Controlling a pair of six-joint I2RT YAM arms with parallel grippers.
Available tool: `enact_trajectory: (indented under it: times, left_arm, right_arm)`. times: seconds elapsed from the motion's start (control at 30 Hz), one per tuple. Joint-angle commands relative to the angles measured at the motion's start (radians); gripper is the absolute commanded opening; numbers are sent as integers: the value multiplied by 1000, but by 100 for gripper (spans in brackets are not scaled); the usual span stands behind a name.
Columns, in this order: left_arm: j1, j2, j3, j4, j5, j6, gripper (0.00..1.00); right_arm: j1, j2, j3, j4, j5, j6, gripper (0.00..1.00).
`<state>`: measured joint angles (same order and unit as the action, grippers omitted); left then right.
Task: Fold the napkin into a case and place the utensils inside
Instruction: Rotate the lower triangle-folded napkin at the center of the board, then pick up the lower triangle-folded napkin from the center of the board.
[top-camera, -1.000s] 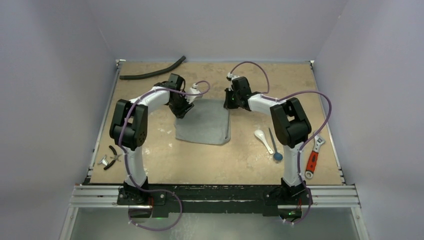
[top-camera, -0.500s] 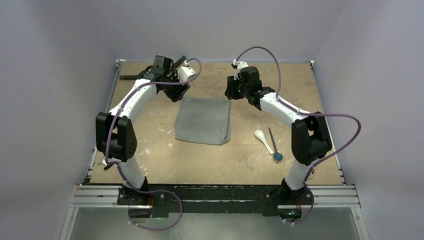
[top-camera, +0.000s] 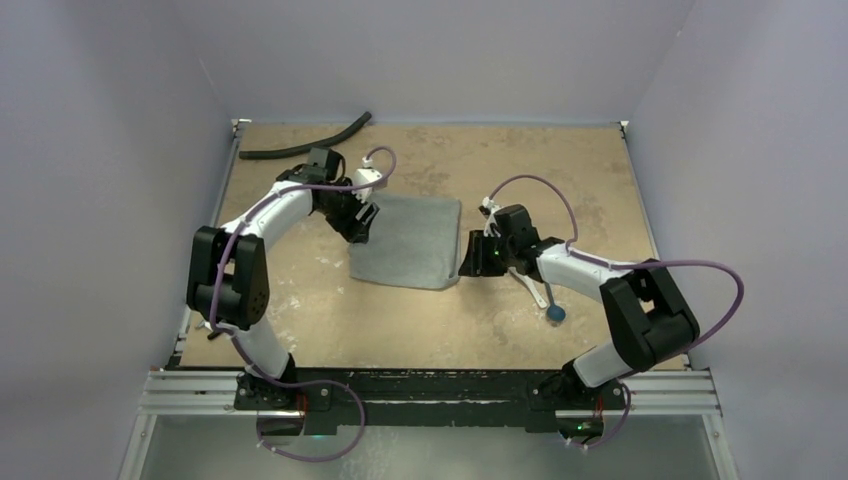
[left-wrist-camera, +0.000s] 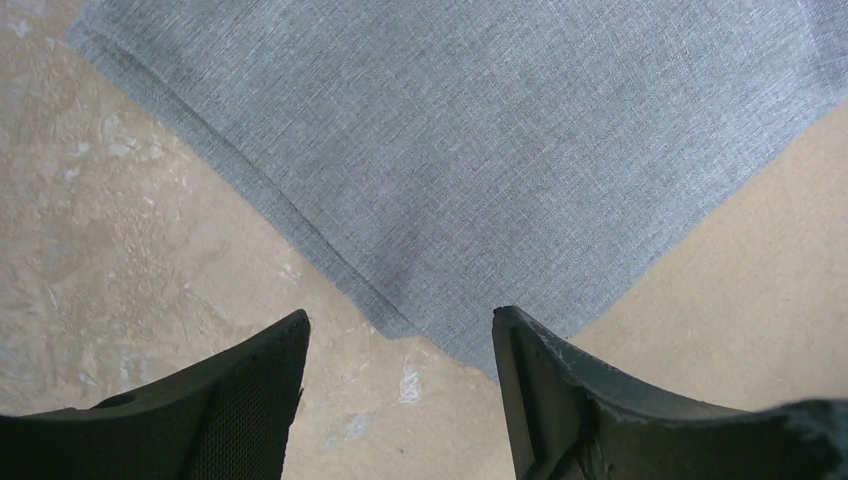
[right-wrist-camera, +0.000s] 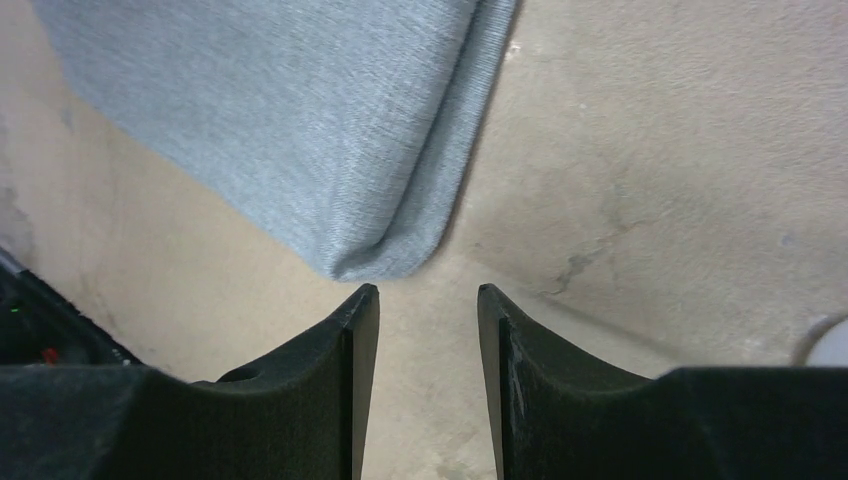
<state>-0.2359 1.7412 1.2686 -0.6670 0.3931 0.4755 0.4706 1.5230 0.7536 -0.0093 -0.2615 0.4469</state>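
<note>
The grey napkin (top-camera: 410, 240) lies folded flat in the middle of the table. My left gripper (top-camera: 360, 226) hovers at its far left edge, open and holding nothing; in the left wrist view a corner of the napkin (left-wrist-camera: 480, 150) lies just ahead of the left gripper (left-wrist-camera: 400, 322). My right gripper (top-camera: 468, 264) is low at the cloth's near right corner, open and empty. In the right wrist view the rolled corner of the napkin (right-wrist-camera: 300, 120) sits just beyond the right gripper (right-wrist-camera: 428, 290). The dark stick with a blue end (top-camera: 555, 313) lies right of the cloth. The right arm partly hides the white spoon (right-wrist-camera: 830, 345).
A long black hose (top-camera: 300, 146) lies along the far left edge of the table. Small pliers (top-camera: 212, 325) peek out by the left arm's elbow at the left edge. Grey walls close in the table on three sides.
My right gripper opened and swung from the napkin's far right corner down to its near right corner. My left gripper opened wider and came back from the far left to the cloth's left edge.
</note>
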Motion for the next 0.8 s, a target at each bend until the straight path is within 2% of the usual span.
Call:
enact_trajectory:
  times: [0.0,0.33,0.43,0.63,0.77]
  left_arm:
    - [56,-16,-1,35,96,-50,66]
    - [82,44,-64,95,85,-43,63]
    - [91,85,-61,92,100,-42,56]
    - [92,122,-51,78,142,-46,35]
    - [92,124,-61,61,160,-44,31]
  right_arm:
    - [9,-33,-37,132,-101,77,45]
    - [41,33,-49,185,-102,72,45]
    - [57,49,-46,191,-108,80,45]
    - [86,69,-35,207,-116,102,45]
    - [100,76,-23,196,-109,106,45]
